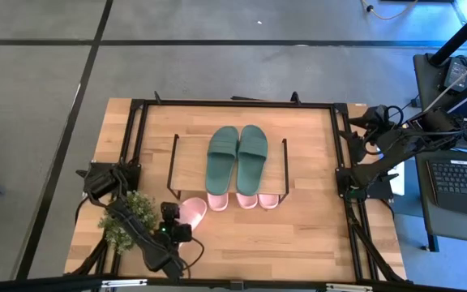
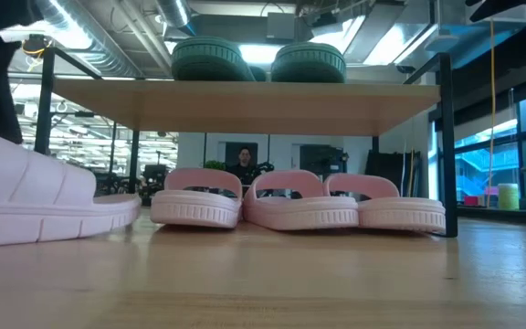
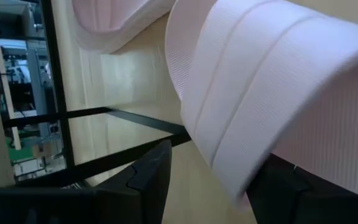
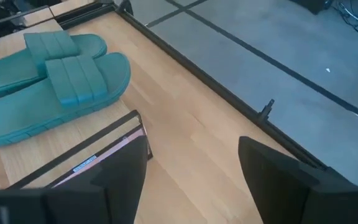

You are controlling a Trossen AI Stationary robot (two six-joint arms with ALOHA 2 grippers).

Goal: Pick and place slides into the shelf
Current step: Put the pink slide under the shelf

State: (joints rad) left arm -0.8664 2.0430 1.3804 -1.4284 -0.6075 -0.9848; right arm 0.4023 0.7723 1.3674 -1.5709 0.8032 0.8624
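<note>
Lying at the front left corner of the shelf, the fourth pink slide is not clenched by the left tool, whose fingers are still part open around the edge of its strap. Its long axis is seen slanted, with the free end turned toward the shelf. Three pink slides are already placed in a row under the plank, and two green slides rest on top. The open gap is judged to be at the left end of the row. The right tool is released and waits well apart at the right edge of the worktop.
</note>
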